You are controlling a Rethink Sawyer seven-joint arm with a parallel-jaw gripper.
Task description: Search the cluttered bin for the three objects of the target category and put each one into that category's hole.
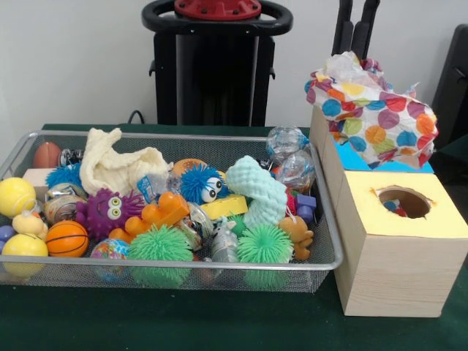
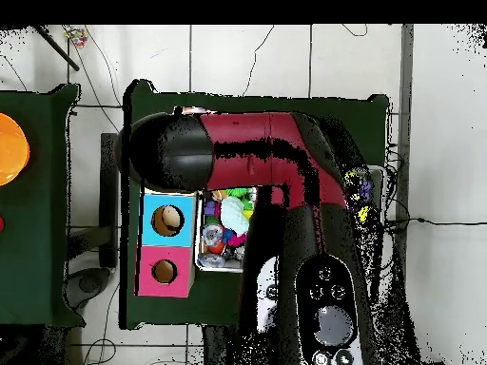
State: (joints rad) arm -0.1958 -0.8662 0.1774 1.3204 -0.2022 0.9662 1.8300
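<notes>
Green surface (image 1: 219, 322) holds your untouched wire bin (image 1: 322, 219); search first, pick a target, though the hand holds polka-dot paper.

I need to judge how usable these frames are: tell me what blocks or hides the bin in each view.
Front view: the wire bin is open to the camera, evenly lit, toys readable; polka-dot paper hides the rear box. Overhead view: the red and black arm hides most of the bin, leaving a sliver of toys beside the boxes; gripper unseen.
</notes>
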